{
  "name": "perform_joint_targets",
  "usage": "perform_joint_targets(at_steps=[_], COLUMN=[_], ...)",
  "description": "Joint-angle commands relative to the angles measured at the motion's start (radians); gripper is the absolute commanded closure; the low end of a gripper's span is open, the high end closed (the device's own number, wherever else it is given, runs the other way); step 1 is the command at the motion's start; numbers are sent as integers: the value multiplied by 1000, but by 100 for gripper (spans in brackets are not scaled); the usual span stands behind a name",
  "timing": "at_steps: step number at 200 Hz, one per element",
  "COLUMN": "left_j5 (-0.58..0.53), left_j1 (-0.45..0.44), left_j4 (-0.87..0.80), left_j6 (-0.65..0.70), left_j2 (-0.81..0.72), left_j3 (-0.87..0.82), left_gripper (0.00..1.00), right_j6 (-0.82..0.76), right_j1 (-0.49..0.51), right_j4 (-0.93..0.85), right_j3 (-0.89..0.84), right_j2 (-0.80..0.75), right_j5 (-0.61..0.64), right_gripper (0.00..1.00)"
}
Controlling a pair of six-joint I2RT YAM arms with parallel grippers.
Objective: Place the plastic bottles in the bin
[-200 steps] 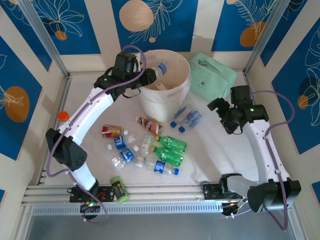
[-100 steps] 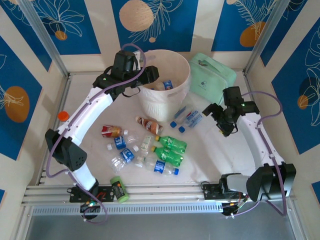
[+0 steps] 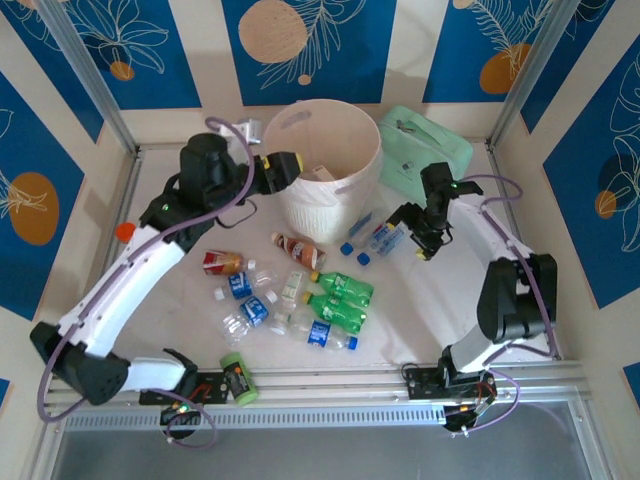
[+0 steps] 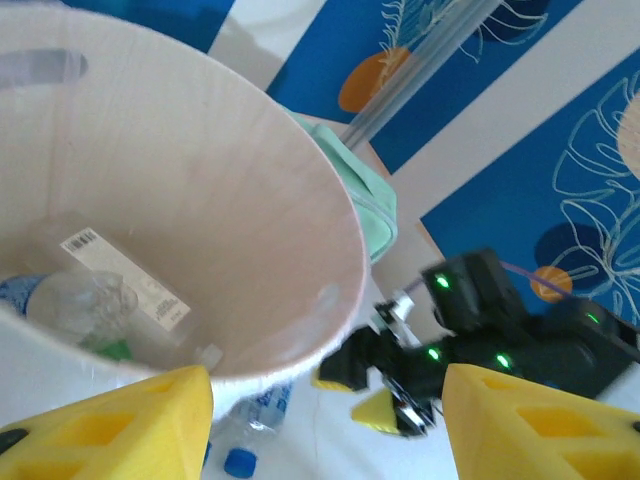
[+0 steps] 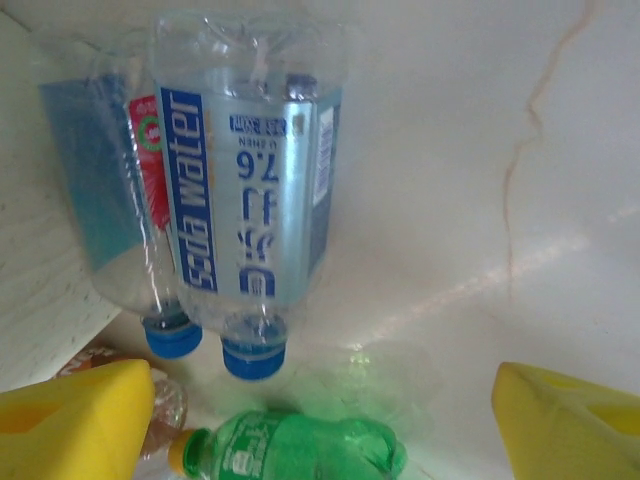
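The left gripper [image 3: 287,165] is being held about half-wide. Its yellow fingers [image 4: 110,420] are standing apart and nothing is being gripped between them. It is being hung just outside the left rim of the bin [image 3: 325,215], near the top edge. Inside the bin, a clear bottle [image 4: 65,300] with a blue label is lying against the wall, beside a white sticker [image 4: 125,280]. The left arm is being stretched from the near left corner over the table [image 3: 450,300] toward the bin.

The right gripper [image 5: 320,415] is being held wide, and nothing is being clasped by it. It is being pointed down at two clear bottles [image 5: 250,200] with blue caps. These are lying side by side on the table, touching each other, just right of the bin's foot. A green bottle [image 5: 300,450] with a yellow cap is lying farther from the fingers, toward the near side and left.

Farther out, more bottles are lying on the table in front of the bin. A brownish bottle [image 3: 297,248] is lying nearest the bin and a red-labelled bottle [image 3: 222,262] is lying to its left. Several small blue-labelled bottles [image 3: 240,285] are lying nearer the arms. A light-green can [image 3: 237,378] is lying at the near edge by the left arm's base. A mint bag [image 3: 425,155] is lying behind and right of the bin, and an orange-capped jar [image 3: 125,232] is standing at the left edge.
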Motion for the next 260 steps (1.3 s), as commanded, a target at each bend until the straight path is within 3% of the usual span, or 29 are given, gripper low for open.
perform_joint_targets(at_steps=[1,51,194,260], left_j5=[69,100,123,115], left_j1=[-8,-15,-29,-40], left_j4=[92,160,179,181], left_j6=[-35,-112,-112,-117], left_j2=[-52,-109,-67,-51], left_j3=[-115,-253,-242,-231], left_gripper=[38,38,39,38], right_j6=[-1,1,9,-5], right_j1=[13,21,12,7], right_j4=[25,41,79,79], right_j3=[51,113,72,32], right_j2=[59,203,320,263], right_j5=[-26,-30,1,33], right_gripper=[12,19,21,36])
